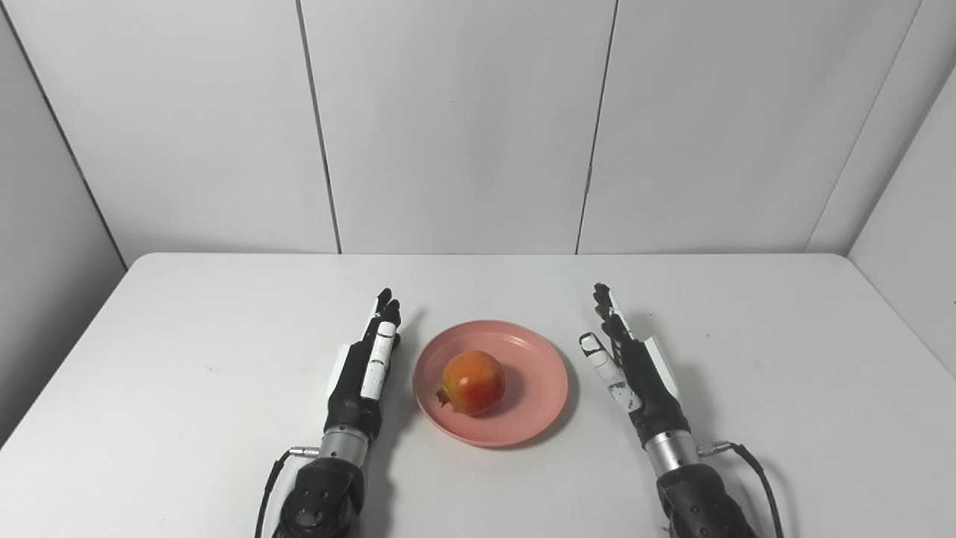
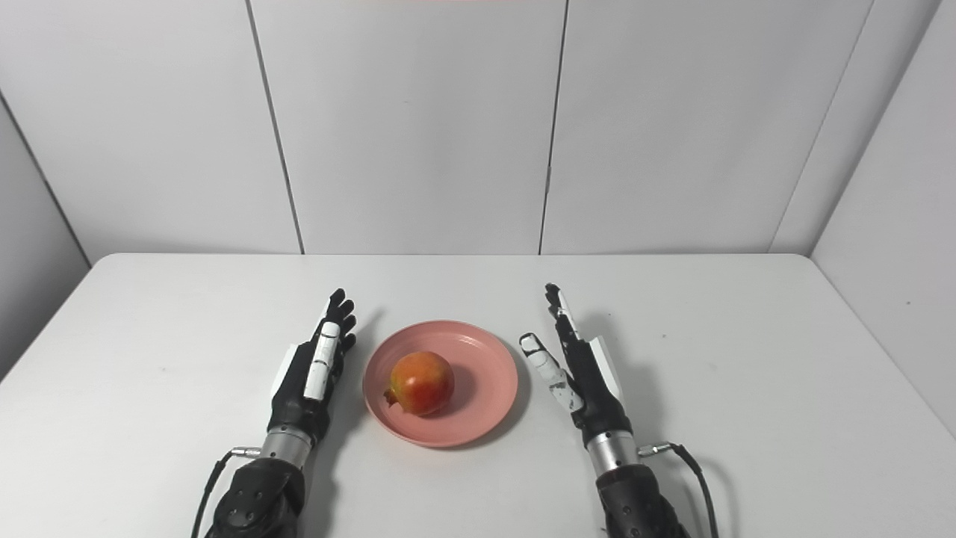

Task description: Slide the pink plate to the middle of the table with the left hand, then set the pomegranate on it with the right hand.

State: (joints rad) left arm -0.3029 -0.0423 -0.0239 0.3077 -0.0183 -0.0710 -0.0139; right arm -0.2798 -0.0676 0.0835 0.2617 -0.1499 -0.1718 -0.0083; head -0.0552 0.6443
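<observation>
Both hands released: left hand and right hand flanking pink plate at mid-surface. Pomegranate seated on plate, left of centre. Task apparently complete; advised: withdraw hands outward, avoiding rim contact.

I am in a plain test lab: a bare white desk sits boxed in by blank white partition panels from nine o'clock round to three o'clock, their seams running vertically, with no furnishings or decoration.
</observation>
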